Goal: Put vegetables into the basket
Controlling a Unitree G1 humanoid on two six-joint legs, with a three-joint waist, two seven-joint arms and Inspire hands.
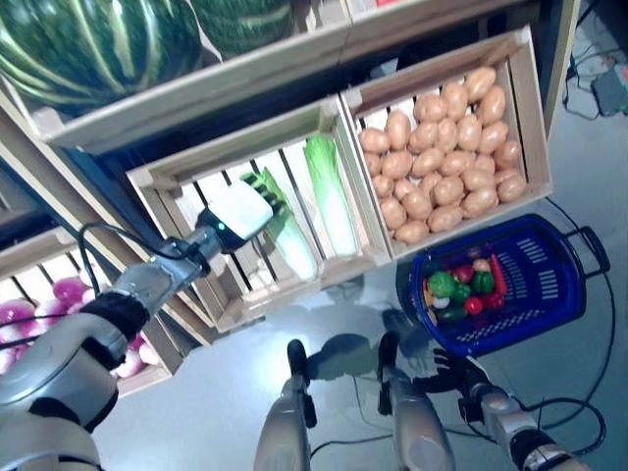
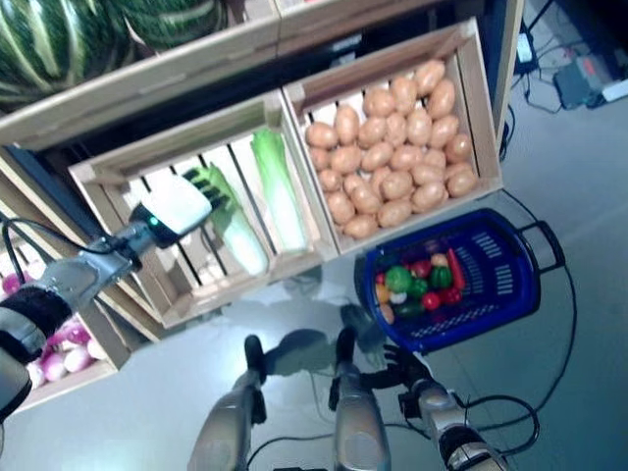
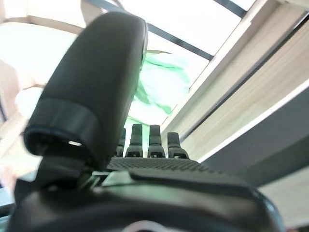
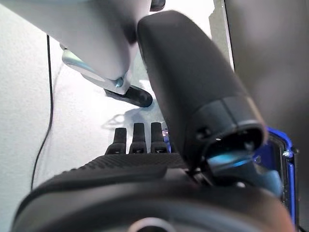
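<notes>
The left hand (image 1: 257,201) is stretched up into the middle crate (image 1: 157,182), its fingers straight and holding nothing, with the tips just above the top of the nearer cabbage (image 1: 287,228). Two cabbages lie in this crate side by side; the second cabbage (image 1: 331,193) is by the right wall. On the left of the hand the slatted bottom is bare, so there is free room on that side. The arm goes in over the crate's left wall at a slant.

The right hand (image 1: 459,374) hangs low, just below the near rim of the basket (image 1: 549,285), fingers relaxed and apart from it. The blue basket stands on the floor under the potato crate (image 1: 525,108). It already holds small vegetables (image 1: 461,287), red, green and orange, too crowded to count. The potatoes (image 1: 442,157) are also too many to count.
</notes>
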